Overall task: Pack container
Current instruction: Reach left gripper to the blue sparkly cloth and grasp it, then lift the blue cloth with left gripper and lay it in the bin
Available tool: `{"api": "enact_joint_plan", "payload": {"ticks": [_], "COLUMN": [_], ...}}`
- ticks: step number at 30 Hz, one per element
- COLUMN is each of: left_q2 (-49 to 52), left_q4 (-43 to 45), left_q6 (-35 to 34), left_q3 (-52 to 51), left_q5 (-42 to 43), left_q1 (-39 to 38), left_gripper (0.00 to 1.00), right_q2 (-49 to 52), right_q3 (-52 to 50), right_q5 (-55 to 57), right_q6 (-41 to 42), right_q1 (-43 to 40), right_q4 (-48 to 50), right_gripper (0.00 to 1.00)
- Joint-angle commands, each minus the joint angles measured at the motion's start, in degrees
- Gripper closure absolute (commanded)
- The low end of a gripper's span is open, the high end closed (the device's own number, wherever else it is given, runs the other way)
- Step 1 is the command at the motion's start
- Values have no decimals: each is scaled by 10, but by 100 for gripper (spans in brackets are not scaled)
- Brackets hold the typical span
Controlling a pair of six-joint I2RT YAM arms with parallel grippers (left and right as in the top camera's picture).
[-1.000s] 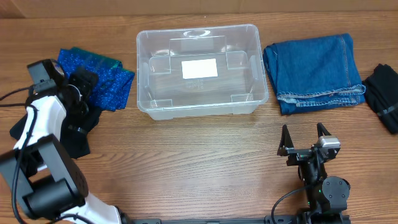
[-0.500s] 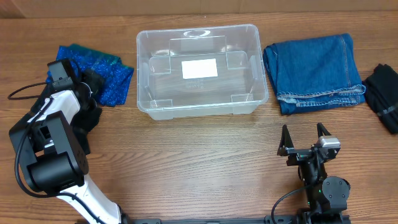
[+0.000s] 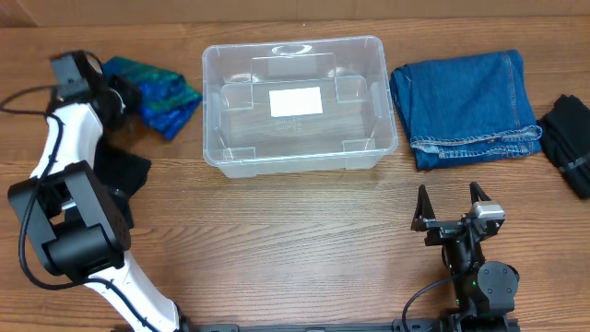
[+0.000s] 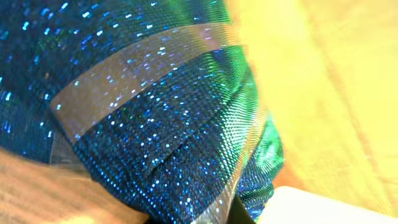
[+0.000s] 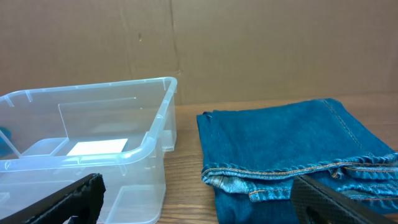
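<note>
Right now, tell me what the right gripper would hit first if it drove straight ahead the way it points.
Most likely the back wall: the open right gripper points almost level, well above the folded jeans. The container sits just left of that line.

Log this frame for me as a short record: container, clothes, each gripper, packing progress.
container: clear bin, empty
left gripper: shut on sparkly blue cloth, bunched, left of the container
right gripper: open, empty, in front of the container, to the right
jeans: folded, right of the container
black garments: one at the far right, one under the left arm
packed so far: nothing
</note>
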Motion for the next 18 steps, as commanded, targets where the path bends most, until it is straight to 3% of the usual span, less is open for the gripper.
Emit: {"api": "enact_joint_plan", "payload": {"ticks": [1, 6, 9, 14, 18], "left_q2": [-66, -126, -179, -245, -238], "left_q4": [-41, -104, -134, -140, -144], "left_q6": [22, 22, 22, 27, -26], "left_q3": [102, 184, 209, 219, 219], "left_q5": [-6, -33, -93, -191, -263], "left_q1": [-4, -13, -53, -190, -306], "left_gripper": [96, 96, 96, 96, 96], "right_q2": [-3, -3, -3, -3, -3], "right_q3": [-6, -6, -6, -6, -6], "right_q5": [1, 1, 1, 1, 1], "right_q6": [-2, -2, -2, -2, -2], "right_q1": [-1, -1, -1, -1, -1], "right_q4": [3, 3, 3, 3, 3], "right_gripper": [0, 0, 0, 0, 0]}}
